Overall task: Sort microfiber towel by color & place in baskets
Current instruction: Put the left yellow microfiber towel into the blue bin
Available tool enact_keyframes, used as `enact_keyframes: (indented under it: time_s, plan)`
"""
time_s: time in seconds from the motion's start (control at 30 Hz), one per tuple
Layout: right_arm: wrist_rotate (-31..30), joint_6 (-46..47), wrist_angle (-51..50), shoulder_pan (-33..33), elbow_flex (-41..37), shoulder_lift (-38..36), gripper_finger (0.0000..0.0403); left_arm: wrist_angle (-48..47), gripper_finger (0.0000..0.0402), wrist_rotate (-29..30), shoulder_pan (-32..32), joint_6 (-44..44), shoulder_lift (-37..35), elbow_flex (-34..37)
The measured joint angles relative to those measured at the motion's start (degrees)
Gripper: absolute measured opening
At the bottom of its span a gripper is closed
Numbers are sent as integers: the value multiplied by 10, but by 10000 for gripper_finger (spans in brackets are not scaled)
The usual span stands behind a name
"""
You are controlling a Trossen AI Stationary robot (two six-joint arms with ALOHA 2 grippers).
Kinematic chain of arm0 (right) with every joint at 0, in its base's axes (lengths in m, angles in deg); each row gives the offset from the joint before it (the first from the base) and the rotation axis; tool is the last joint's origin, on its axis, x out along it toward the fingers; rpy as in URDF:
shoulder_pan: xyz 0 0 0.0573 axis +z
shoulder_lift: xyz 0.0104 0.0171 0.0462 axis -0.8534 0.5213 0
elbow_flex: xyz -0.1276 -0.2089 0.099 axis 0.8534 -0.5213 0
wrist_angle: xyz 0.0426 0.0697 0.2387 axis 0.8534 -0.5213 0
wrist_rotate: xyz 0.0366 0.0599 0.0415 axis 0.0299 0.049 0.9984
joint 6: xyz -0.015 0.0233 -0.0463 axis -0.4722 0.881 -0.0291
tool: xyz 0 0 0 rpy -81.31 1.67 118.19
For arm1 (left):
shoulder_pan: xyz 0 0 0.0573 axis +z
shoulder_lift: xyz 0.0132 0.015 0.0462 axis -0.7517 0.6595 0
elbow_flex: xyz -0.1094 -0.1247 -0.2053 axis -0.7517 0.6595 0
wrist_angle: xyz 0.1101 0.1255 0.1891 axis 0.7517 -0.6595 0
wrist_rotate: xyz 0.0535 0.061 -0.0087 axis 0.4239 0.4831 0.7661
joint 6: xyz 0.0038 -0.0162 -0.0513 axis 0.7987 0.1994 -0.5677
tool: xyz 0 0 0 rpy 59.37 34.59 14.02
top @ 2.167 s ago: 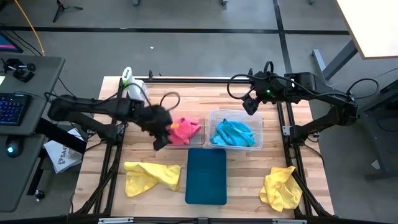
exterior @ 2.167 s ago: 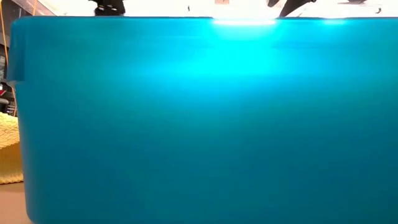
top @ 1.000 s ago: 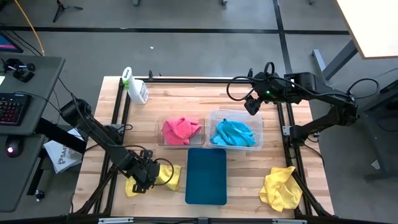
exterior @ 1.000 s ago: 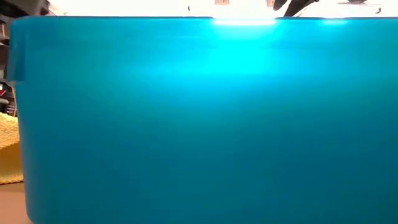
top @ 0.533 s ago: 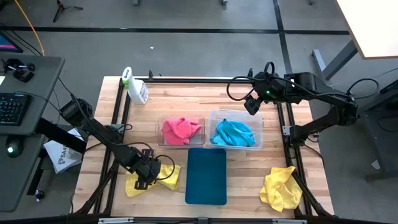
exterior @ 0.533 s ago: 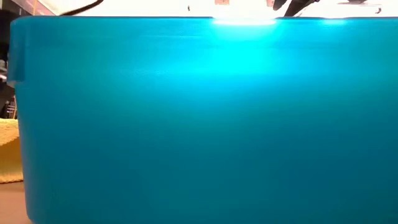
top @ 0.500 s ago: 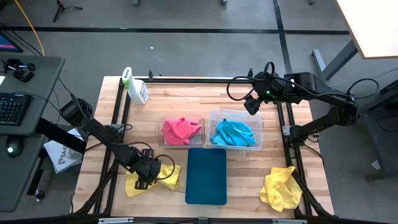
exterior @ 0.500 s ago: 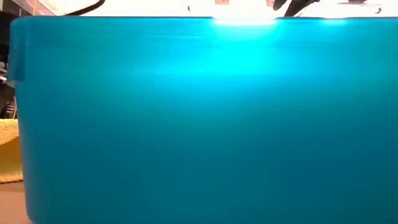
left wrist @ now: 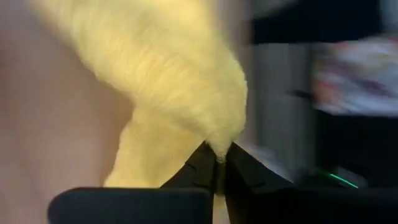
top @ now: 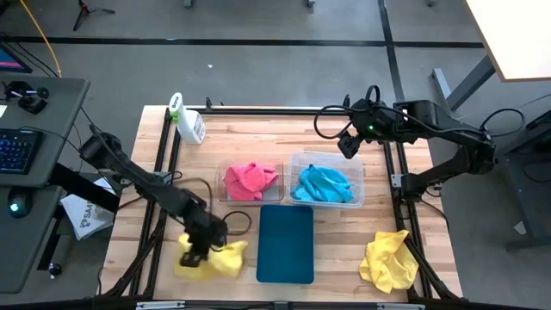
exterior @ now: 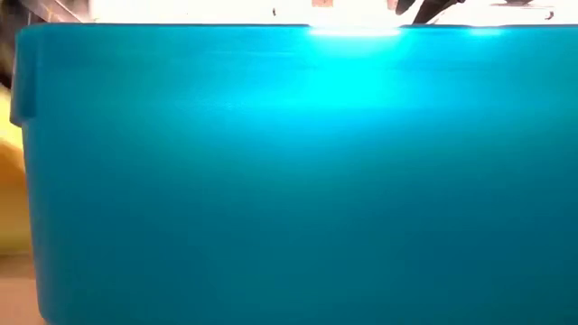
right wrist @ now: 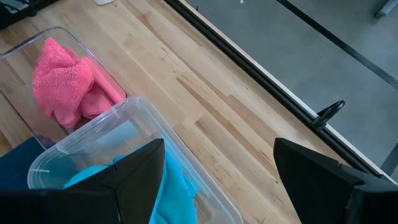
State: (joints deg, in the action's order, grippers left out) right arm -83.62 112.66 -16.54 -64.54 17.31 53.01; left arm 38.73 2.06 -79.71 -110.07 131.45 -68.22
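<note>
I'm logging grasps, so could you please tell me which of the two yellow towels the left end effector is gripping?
The yellow towel left of the teal tray: the left end effector is pinched shut on it. The other yellow towel, at the table's right edge, lies untouched.

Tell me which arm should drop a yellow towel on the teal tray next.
Left. Its hand is shut on the yellow towel beside the teal tray; the right hand hangs open behind the tubs.
</note>
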Motion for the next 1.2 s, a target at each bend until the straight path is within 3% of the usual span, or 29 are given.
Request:
enact_keyframes:
  time_s: [0.07, 0.13, 0.23, 0.37, 0.57, 0.77, 1.0, 1.2]
  plan:
    - [0, 0, 5, 0, 0, 0, 298, -39, 3, -55, 18, 22, -33, -50]
    - [0, 0, 10, 0, 0, 0, 298, -84, 3, -47, 46, 43, -61, -111]
    - [0, 0, 13, 0, 0, 0, 298, -121, 1, 34, 88, 92, -79, -209]
    - [-2, -3, 14, 0, 0, 0, 298, -102, 1, 143, 140, 219, -57, -311]
    - [-20, -3, 13, 0, 0, 0, 298, -8, 0, 192, 207, 342, 40, -391]
    - [-59, 21, -24, 0, 0, 0, 298, 57, 0, 176, 211, 330, 107, -412]
    - [-100, 60, -124, 0, 0, 0, 298, 97, 0, 157, 188, 225, 155, -412]
    - [-102, 47, -124, 0, 0, -5, 298, 113, 0, 142, 165, 133, 199, -412]
